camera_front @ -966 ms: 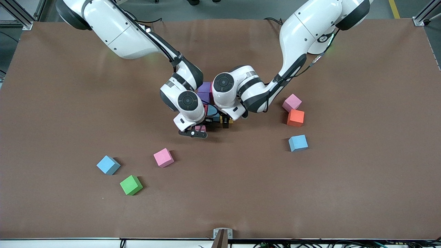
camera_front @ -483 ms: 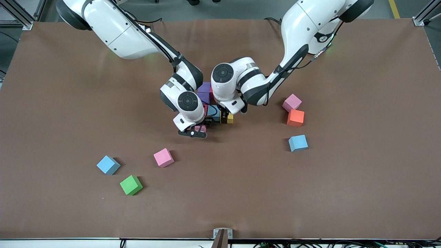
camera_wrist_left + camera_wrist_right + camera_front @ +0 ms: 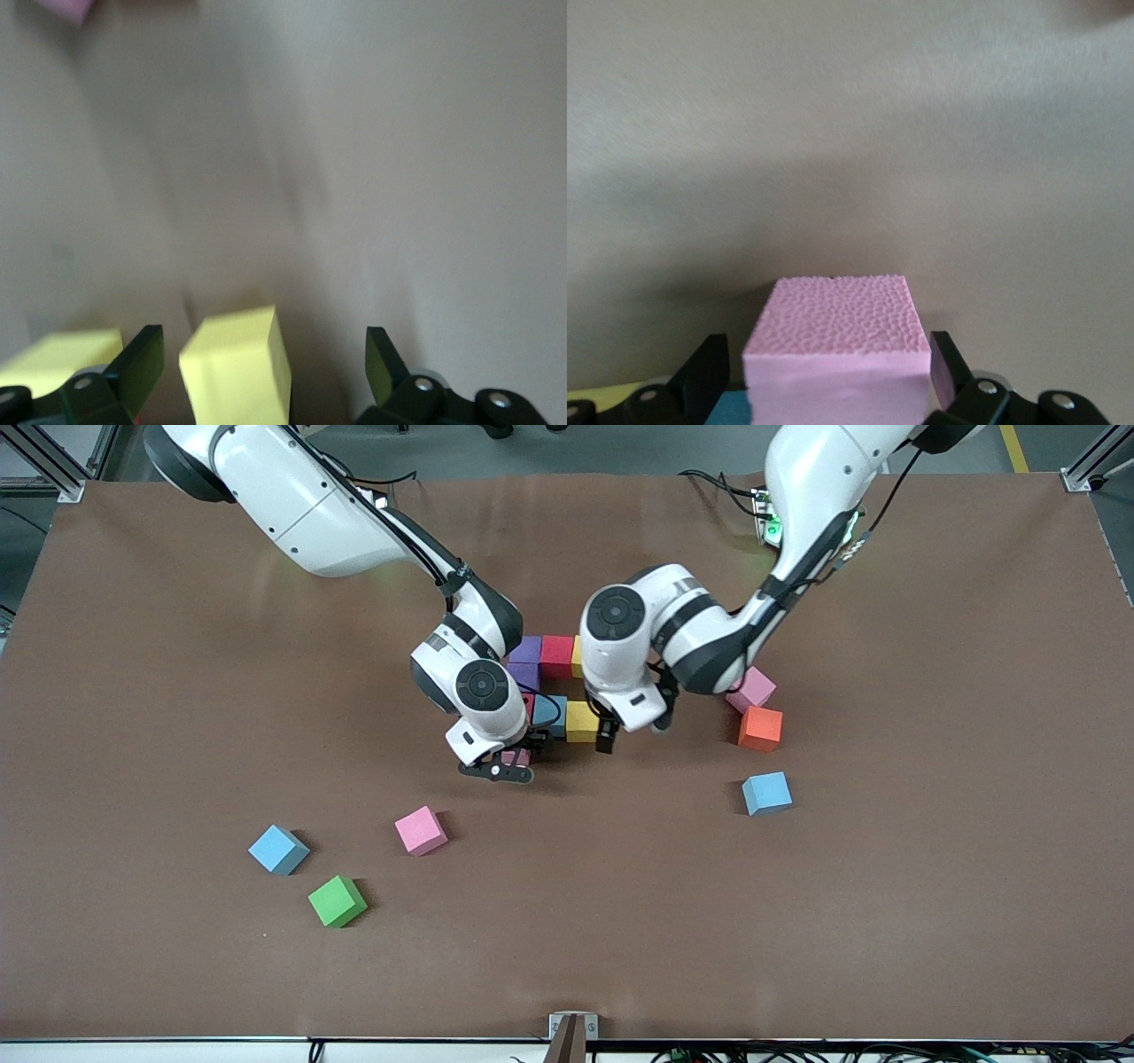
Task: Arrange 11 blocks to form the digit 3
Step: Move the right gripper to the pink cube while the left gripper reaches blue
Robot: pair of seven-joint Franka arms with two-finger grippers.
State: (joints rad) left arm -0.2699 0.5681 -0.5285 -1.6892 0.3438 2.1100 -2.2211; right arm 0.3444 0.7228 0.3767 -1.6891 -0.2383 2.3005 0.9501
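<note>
A part-built figure lies mid-table: purple block (image 3: 530, 647), red block (image 3: 556, 654) and a half-hidden yellow block (image 3: 576, 657) in a row, a second purple block (image 3: 523, 676) below, then a light blue block (image 3: 553, 716) touching a yellow block (image 3: 581, 721). My right gripper (image 3: 507, 767) stands open around a pink block (image 3: 837, 328) resting on the table against the light blue one, with slim gaps either side. My left gripper (image 3: 608, 737) is open, well above the table, with nothing between its wide-spread fingers.
Loose blocks lie toward the left arm's end: pink (image 3: 751, 689), orange (image 3: 760, 728), light blue (image 3: 766, 793). Nearer the front camera toward the right arm's end are a pink block (image 3: 420, 830), a light blue block (image 3: 278, 849) and a green cube (image 3: 337, 901).
My right gripper has opened and let go of the pink block. My left arm has drawn back toward its own end, uncovering the red and yellow blocks of the far row.
</note>
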